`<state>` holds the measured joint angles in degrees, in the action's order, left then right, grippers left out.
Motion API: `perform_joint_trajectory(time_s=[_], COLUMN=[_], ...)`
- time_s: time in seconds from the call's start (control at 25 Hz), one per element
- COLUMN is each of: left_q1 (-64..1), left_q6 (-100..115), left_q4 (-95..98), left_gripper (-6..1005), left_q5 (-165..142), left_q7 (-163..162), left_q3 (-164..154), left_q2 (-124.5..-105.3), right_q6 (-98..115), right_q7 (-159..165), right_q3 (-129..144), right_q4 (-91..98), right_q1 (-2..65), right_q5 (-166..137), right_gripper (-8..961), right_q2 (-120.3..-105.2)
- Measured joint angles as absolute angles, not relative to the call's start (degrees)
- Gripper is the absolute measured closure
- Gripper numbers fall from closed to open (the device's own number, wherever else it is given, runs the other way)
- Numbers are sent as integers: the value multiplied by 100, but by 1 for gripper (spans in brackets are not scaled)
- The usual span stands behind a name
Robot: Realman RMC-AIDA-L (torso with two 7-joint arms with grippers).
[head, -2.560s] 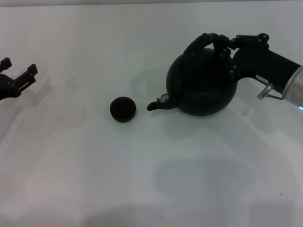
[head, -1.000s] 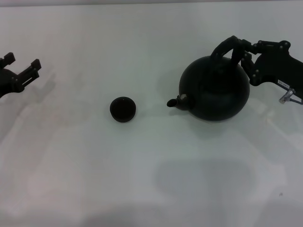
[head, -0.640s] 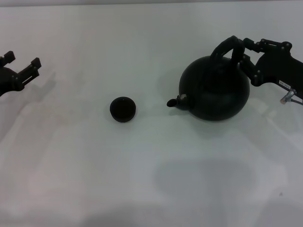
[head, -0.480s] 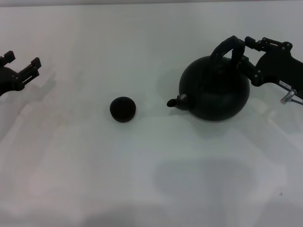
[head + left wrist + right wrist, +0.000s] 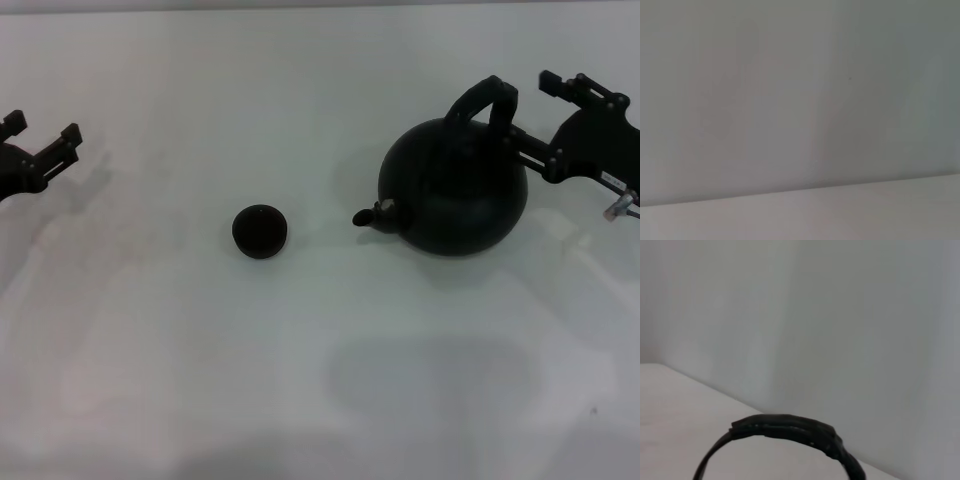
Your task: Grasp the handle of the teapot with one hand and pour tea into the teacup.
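Observation:
The black teapot (image 5: 455, 195) stands upright on the white table at the right, its short spout (image 5: 368, 215) pointing left toward the teacup. Its arched handle (image 5: 482, 103) stands up over the top and also shows in the right wrist view (image 5: 790, 427). My right gripper (image 5: 538, 115) is open just right of the handle, holding nothing; one finger lies close to the handle's right leg. The small dark teacup (image 5: 260, 231) sits alone left of the teapot. My left gripper (image 5: 42, 130) is open and empty at the far left.
The white table (image 5: 320, 380) stretches bare in front of the cup and teapot. The left wrist view shows only a plain pale surface.
The teapot, earlier tilted toward the cup in my right gripper, now stands upright farther right. In the last half second the right gripper opened and let go of the handle.

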<state>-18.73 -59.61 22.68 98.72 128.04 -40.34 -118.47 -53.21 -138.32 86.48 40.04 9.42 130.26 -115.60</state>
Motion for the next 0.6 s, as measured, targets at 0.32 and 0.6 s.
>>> perform_joint_trajectory(time_s=[0.32,0.6], left_q1=[-1809,-1718], left_q6=[-5948,-5876], left_q4=[2313,2242], left_gripper=[205,205], left_q5=[10015,10840], left_q7=[12956,13951], left_q3=[-3999,-3565], left_q2=[-11847,-11871], right_q6=[-6057,-6328], right_q7=[-13829,-14250], right_q3=[7658,6103], right_q4=[3482,2500], right_q1=[833,874], right_q5=[13022,13001], right_gripper=[187,191], right_q2=[-11544,-11536])
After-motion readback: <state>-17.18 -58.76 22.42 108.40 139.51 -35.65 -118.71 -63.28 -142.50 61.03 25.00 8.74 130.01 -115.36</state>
